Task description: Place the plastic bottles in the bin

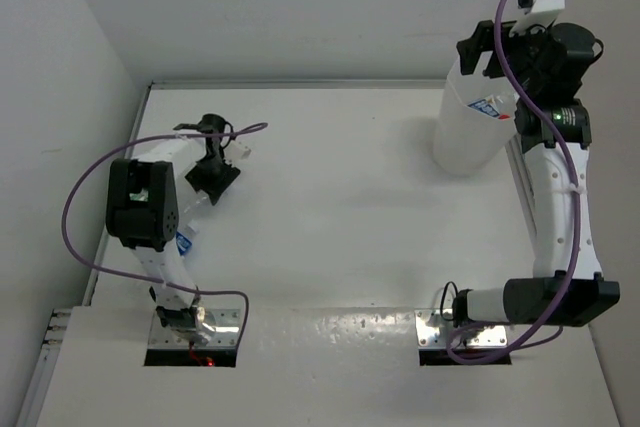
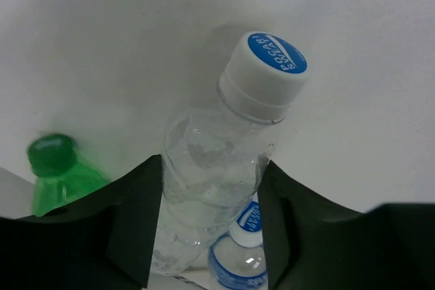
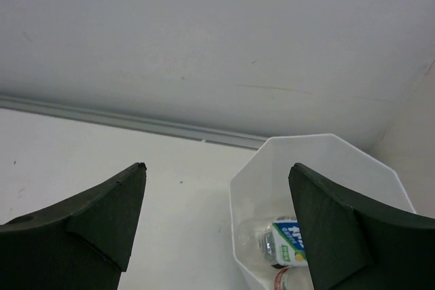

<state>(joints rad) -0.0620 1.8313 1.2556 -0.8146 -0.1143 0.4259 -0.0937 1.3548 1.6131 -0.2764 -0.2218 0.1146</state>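
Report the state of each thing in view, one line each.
left gripper, shut on the clear bottle.
clear bottle, capped, held in the left gripper.
green bottle, capped, not gripped.
right gripper, open, empty, above the bin.
bin, upright, labelled bottle inside.

The bin (image 1: 466, 137) stands at the desk's (image 1: 330, 217) two o'clock, bottles (image 3: 285, 241) inside it; at nine o'clock, the left hand (image 2: 211, 168) clasps another bottle (image 2: 221, 140).
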